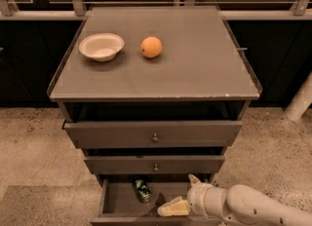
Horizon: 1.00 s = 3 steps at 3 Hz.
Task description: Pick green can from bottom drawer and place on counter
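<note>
The green can (142, 190) lies on its side inside the open bottom drawer (122, 205), towards the back and left of the middle. My gripper (183, 193) reaches into the drawer from the lower right, about a can's length to the right of the can and not touching it. Its two pale fingers (173, 207) are spread apart with nothing between them. The counter (195, 69) is the flat grey-brown top of the cabinet above.
A white bowl (101, 46) sits on the counter's far left part, and an orange near the middle from left to right. The two knobbed drawers (154, 133) above the bottom drawer stand slightly pulled out. A white pole (302, 101) stands on the floor at the right.
</note>
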Tool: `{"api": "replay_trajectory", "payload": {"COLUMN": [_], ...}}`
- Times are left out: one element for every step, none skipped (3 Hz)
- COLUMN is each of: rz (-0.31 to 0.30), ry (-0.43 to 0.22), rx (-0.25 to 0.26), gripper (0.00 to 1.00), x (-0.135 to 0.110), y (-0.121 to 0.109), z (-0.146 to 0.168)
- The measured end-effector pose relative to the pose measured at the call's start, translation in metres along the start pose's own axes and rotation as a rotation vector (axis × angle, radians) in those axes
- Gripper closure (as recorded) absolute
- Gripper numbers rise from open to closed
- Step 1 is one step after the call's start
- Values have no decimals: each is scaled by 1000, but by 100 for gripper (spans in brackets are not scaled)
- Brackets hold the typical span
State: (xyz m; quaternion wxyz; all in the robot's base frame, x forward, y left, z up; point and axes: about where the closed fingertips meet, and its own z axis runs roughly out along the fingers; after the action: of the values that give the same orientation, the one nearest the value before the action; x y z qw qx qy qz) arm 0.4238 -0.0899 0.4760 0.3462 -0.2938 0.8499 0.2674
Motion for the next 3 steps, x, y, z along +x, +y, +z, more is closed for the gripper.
{"api": "replay_trajectory", "payload": {"rz": [43, 79, 62], "ry": [-21, -23, -13], "rx": [-30, -59, -36], "gripper": [0, 0, 0], "x": [23, 37, 36], "y": [-8, -2, -1], "z": [50, 67, 65]}}
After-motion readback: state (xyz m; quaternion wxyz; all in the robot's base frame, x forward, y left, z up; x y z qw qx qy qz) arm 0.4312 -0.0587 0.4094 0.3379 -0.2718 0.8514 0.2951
